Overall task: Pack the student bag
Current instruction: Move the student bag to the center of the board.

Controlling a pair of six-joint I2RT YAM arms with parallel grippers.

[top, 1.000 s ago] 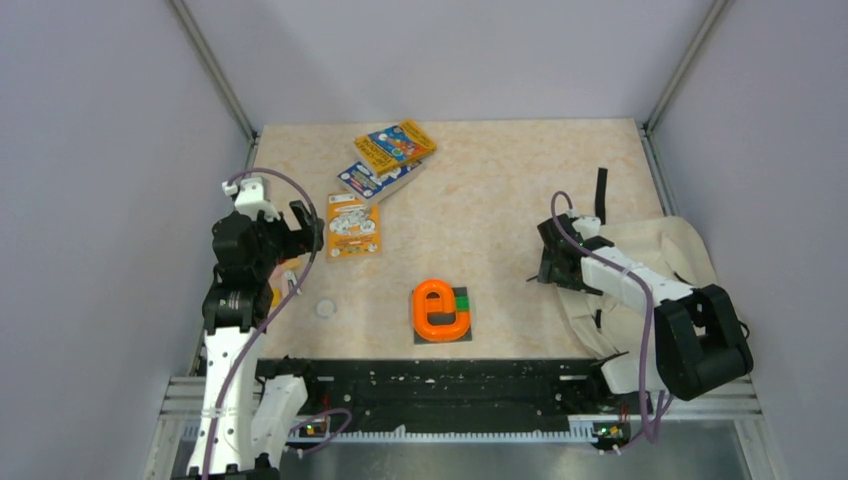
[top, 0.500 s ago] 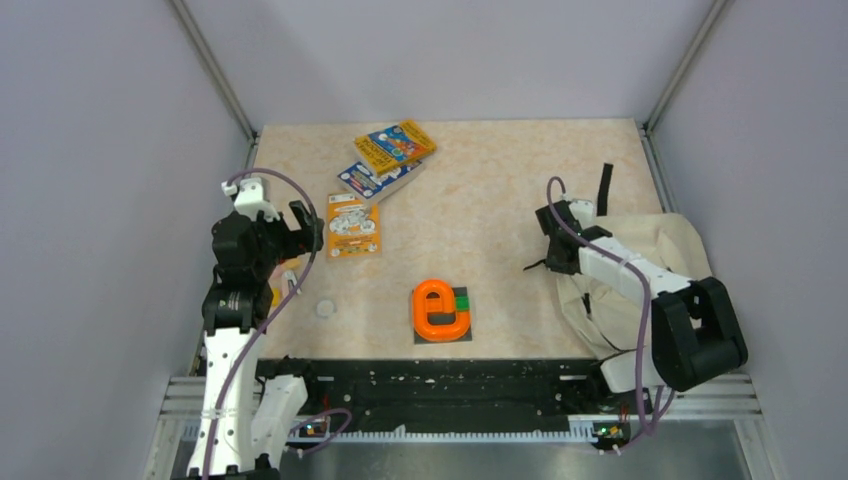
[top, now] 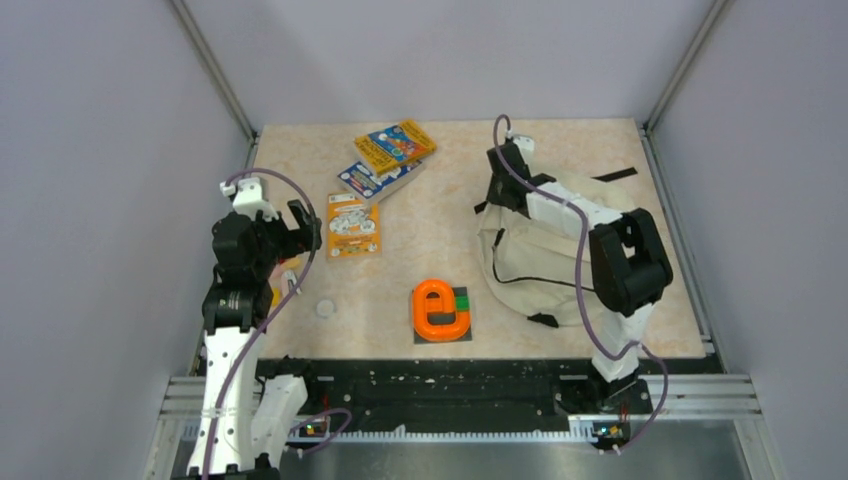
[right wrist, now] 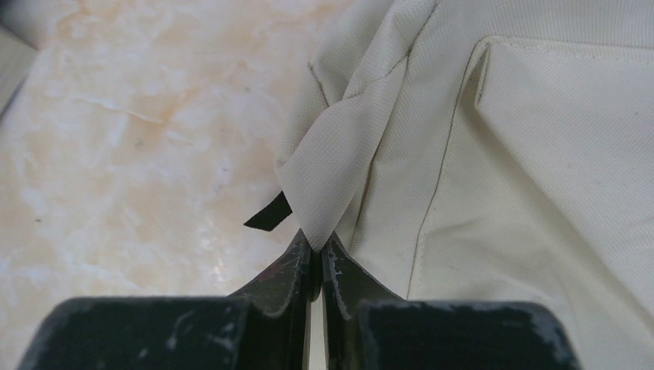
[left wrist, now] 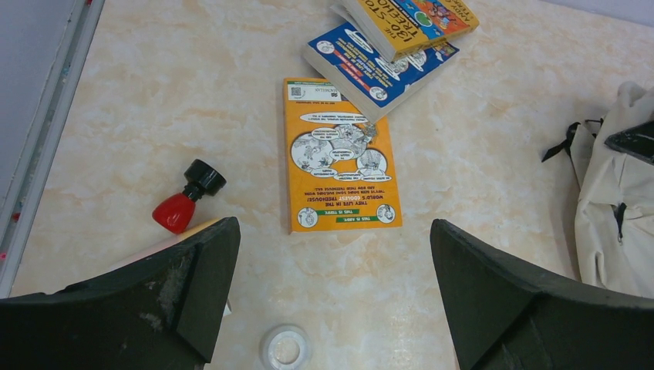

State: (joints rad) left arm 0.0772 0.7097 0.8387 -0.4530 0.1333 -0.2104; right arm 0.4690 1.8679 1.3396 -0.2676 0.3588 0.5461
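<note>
Though its inside is hidden, 1 cream bag (top: 522, 252) on table (top: 450, 205), fold pinched by right tool (right wrist: 316, 248); left tool (left wrist: 332, 231) wide, empty.

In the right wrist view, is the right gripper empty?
No, the right gripper is closed on a pinched fold of cream fabric from the student bag.

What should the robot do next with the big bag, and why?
Probably pull the student bag a little toward the middle of the table. The right pincer is shut on a fold of its fabric, and the bag lies crumpled, apart from the books.
</note>
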